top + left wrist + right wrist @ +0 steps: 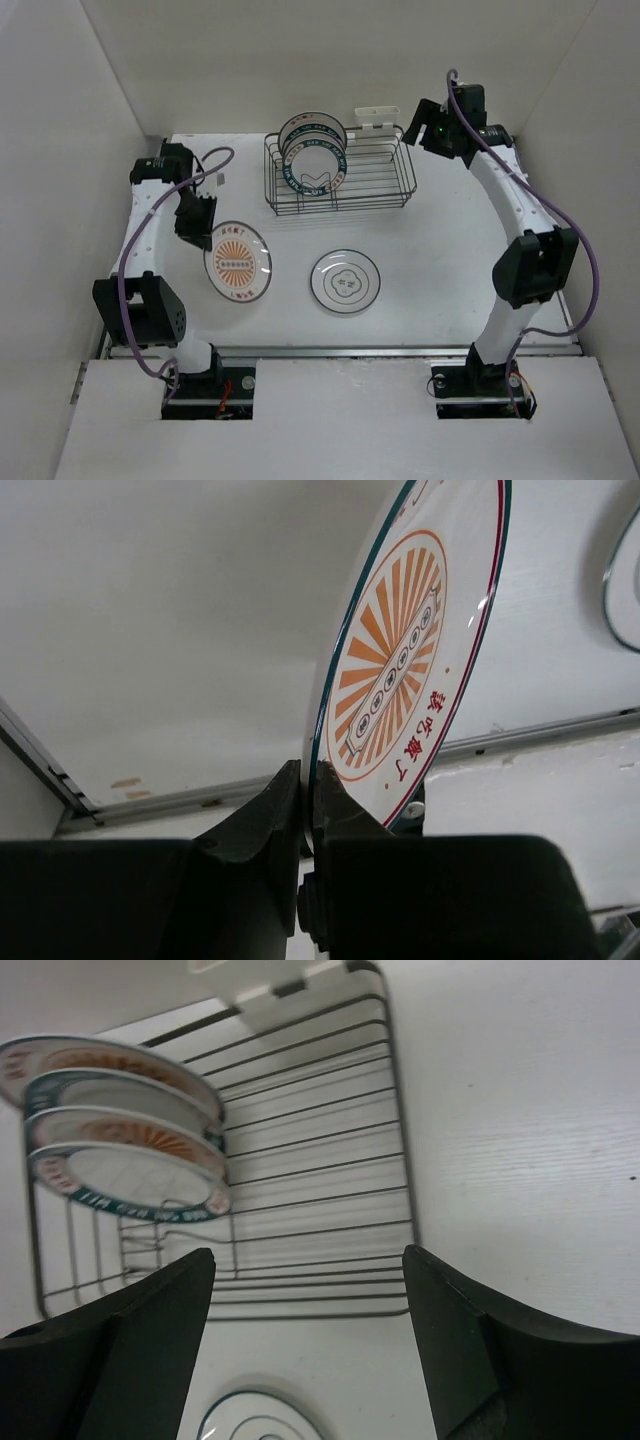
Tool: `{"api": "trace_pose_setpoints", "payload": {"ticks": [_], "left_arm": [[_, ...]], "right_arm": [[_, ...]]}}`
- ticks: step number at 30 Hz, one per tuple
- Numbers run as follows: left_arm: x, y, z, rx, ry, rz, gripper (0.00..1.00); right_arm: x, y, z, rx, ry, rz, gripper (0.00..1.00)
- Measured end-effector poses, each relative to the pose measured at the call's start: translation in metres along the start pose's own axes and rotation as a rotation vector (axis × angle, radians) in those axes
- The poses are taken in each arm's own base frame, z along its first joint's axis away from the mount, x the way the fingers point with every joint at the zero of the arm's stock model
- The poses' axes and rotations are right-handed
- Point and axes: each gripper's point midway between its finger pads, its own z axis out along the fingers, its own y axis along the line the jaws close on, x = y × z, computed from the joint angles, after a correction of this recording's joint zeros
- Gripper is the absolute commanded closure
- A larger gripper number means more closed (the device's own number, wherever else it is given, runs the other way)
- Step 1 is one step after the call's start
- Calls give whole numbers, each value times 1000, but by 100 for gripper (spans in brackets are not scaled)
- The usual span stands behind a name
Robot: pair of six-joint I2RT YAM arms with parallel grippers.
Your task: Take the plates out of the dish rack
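At the surface's (450, 260) near left, the left jaws pinched the sunburst plate's (400, 670) rim, hiding that edge; the right jaws hung spread by the dish rack's (372, 185) far-right corner, its plates (120, 1150) overlapping at left.

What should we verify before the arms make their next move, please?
1. Grip of the left end effector on the sunburst plate: ok, shut on its rim.
2. The sunburst plate lying fully on the table: not ok.
3. The sunburst plate apart from the flower plate: ok.
4. The right end effector open near the rack: ok.
5. The rack emptied: not ok, plates stand upright at its left end.
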Motion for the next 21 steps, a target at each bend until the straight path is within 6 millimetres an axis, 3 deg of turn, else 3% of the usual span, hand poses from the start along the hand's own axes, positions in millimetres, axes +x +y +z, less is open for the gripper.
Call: {"api": "trace_pose_setpoints", "payload": {"ticks": [4, 8, 13, 21], "left_arm": [[32, 12, 34, -9, 123, -37, 100], [33, 25, 52, -41, 144, -45, 100], [26, 35, 77, -33, 182, -68, 100], [26, 48, 105, -58, 247, -101, 84]], "right_arm": [[14, -39, 46, 113, 43, 25, 20], [41, -63, 78, 169, 111, 32, 27], [52, -69, 94, 175, 131, 34, 43], [78, -76, 112, 156, 164, 62, 74]]}}
